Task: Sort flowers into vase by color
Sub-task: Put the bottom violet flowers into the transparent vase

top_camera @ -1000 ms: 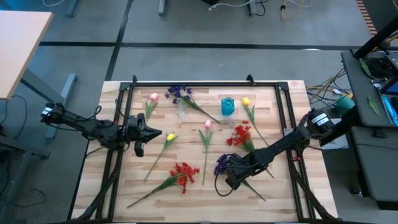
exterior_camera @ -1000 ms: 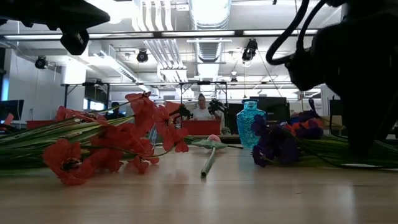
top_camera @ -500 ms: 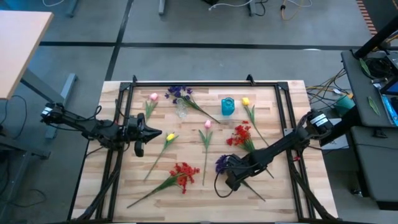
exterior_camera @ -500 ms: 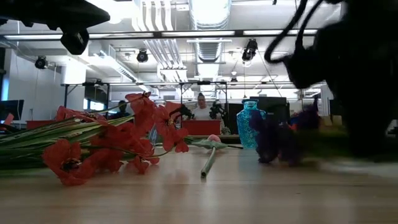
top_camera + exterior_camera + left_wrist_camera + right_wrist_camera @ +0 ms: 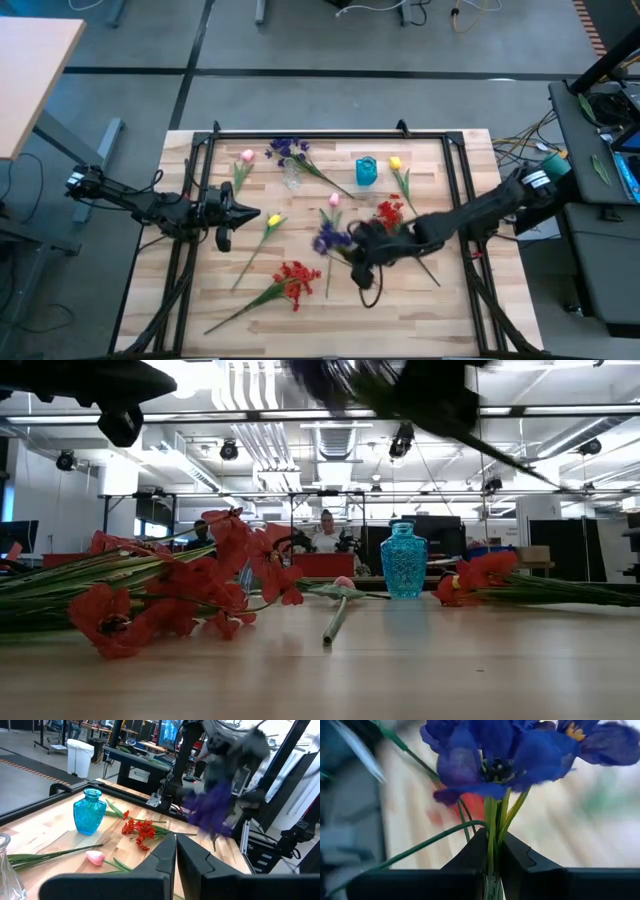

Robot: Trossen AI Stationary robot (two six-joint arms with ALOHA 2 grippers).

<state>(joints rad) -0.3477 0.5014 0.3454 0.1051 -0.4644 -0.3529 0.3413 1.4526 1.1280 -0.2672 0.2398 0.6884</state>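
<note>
My right gripper (image 5: 347, 243) hangs above the middle of the table, shut on a purple flower (image 5: 329, 238) whose blossoms (image 5: 505, 750) stick out past the fingertips. In the left wrist view this flower (image 5: 212, 810) is a blur in the air. On the wood lie a second purple flower (image 5: 288, 150), two pink tulips (image 5: 246, 157) (image 5: 334, 201), two yellow tulips (image 5: 395, 162) (image 5: 274, 220) and two red clusters (image 5: 388, 215) (image 5: 295, 280). A blue vase (image 5: 366, 170) and a clear glass vase (image 5: 292, 178) stand at the far side. My left gripper (image 5: 245, 213) waits shut over the table's left part. My right gripper pinches the purple flower's thin green stems (image 5: 492, 847) between its two fingers, just below the blossoms. The stems run back along the gap between the fingers. The fingers slant down from the table's right side. The flower is lifted clear of the table, its blossoms toward the left.
A black frame (image 5: 300, 136) runs round the far and side edges of the wooden table (image 5: 450, 320). Bare wood lies along the near edge. A person (image 5: 323, 532) sits in the room beyond the far edge.
My right gripper has risen from the near right part of the table and gone toward the middle, turning as it went. The purple flower has come up with it, off the wood and clear of it. The other flowers and my left arm have kept still.
</note>
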